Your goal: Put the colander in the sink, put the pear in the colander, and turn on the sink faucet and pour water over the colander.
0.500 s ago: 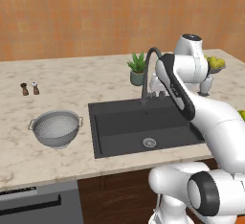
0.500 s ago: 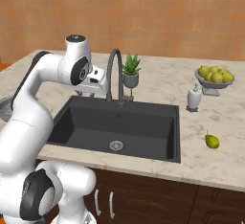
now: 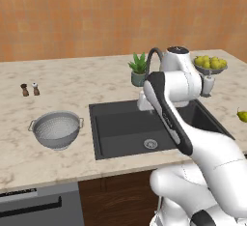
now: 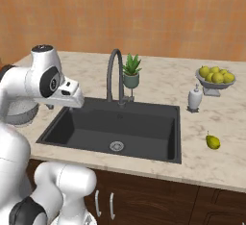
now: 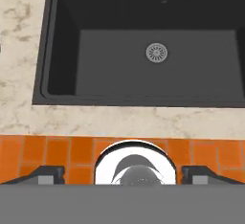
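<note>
- The table is pale stone and runs wide under everything.
- The sink is a big black basin sunk into the table. It has nothing in it but its round silver drain.
- The sink faucet stands tall at the back of the sink. No water runs from it. In the left base view the arm hides most of it.
- The colander sits on the table just left of the sink. It is metal, so it looks stiff and fairly light. Its rim or one of its two small loop handles looks like a good place to grab it.
- The pear lies on the table to the right of the sink, well apart from the colander. It is small and smooth, so it may roll or slip. A soft pinch across its fat middle should work best.
- The claw shows two dark tips set wide apart, and it holds nothing. It looks down at the sink's near edge.
</note>
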Tool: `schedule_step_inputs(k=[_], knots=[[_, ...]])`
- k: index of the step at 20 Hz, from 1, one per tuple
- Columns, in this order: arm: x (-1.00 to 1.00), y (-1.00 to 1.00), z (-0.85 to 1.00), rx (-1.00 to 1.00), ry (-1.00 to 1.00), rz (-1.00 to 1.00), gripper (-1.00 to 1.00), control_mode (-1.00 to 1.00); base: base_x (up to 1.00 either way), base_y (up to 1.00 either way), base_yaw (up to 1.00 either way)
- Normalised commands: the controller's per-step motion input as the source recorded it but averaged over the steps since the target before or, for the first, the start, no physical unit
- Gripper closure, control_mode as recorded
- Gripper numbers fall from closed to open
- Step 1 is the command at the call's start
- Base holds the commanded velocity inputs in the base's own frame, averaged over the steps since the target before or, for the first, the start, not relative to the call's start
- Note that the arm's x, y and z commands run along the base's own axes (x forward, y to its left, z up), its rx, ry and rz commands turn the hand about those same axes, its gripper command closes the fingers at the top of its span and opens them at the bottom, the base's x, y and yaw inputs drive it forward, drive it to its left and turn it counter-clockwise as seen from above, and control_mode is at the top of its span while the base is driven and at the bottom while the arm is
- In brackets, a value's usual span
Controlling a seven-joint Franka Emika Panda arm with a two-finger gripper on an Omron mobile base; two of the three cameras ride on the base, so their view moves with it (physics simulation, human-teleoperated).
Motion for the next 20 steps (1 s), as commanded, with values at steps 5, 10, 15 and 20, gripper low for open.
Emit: schedule_step_inputs(k=[5, 10, 15, 20], knots=[[-0.60, 1.00, -0.21, -0.03, -0.02, 0.08, -1.00, -1.00, 0.00, 0.00, 0.00], [0.15, 1.00, -0.17, 0.01, -0.06, 0.01, -1.00, -1.00, 0.00, 0.00, 0.00], [0.80, 0.89, -0.08, 0.18, -0.07, 0.00, -1.00, -1.00, 0.00, 0.00, 0.00], [0.97, 0.74, -0.25, 0.16, 0.00, 0.00, -1.00, -1.00, 0.00, 0.00, 0.00]])
